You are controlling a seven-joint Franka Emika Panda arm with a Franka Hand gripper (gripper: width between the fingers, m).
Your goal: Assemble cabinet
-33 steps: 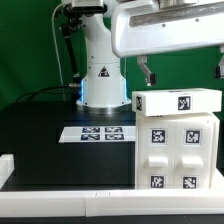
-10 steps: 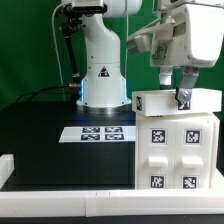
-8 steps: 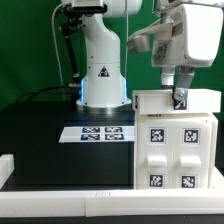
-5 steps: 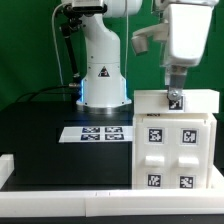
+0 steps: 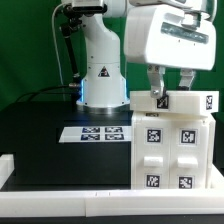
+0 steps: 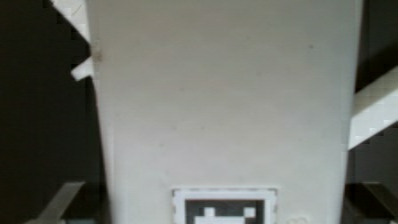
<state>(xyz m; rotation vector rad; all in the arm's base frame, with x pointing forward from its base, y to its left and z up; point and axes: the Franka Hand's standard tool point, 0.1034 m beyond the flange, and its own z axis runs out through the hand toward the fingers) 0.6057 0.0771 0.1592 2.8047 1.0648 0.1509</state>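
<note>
The cabinet is standing on the tabletop at the exterior view's right. The end effector is sitting directly above, fingers apparently straddling its top panel, whose long axis is running sideways.

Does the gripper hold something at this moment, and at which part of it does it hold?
Yes, it holds the cabinet. The gripper stands at the cabinet's top panel, one finger at its upper edge, and it grips the panel.
</note>
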